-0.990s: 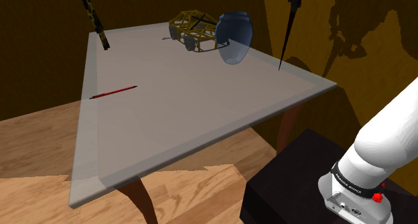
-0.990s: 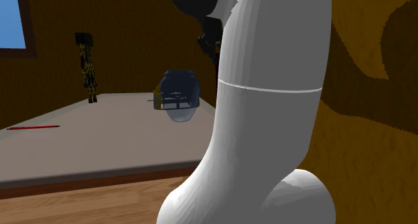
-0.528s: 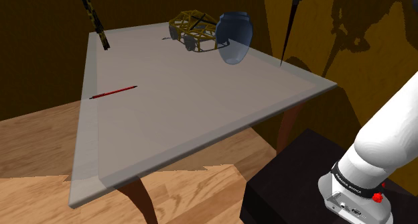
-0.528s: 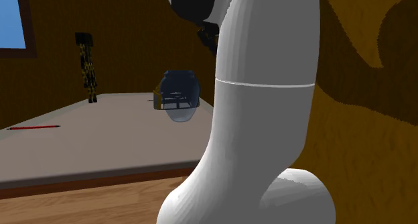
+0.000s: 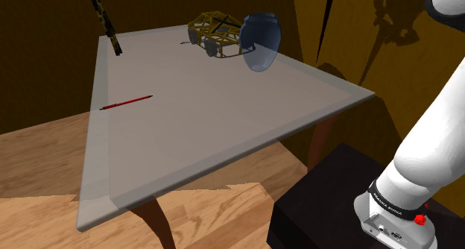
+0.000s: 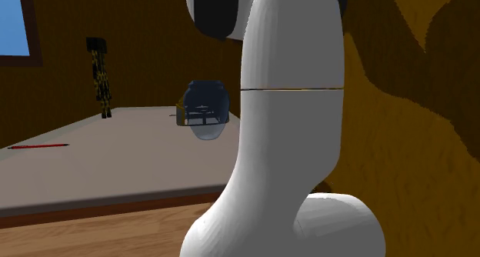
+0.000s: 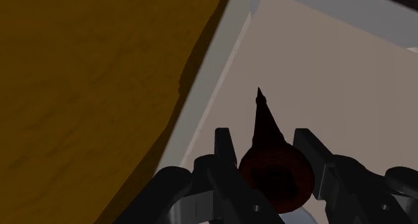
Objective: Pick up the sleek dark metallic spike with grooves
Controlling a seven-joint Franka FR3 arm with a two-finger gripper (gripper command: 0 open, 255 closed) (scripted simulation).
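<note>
The spike is a dark, slender cone with a round head, and its point aims down toward the grey table. My gripper is shut on it, one black finger on each side of the head. In the shoulder view the spike hangs upright in the air above the table's far right corner, its top cut off by the picture's edge and its tip well clear of the tabletop.
On the table's far side stand a blue jar and a wooden cart-like frame. A red pencil lies toward the shoulder view's left, and a black-and-yellow rod leans at the far left corner. My white arm covers the second exterior view's middle.
The spike has risen straight up, its tip now well above the table corner. The arm's upper joints have lifted and turned with it.
</note>
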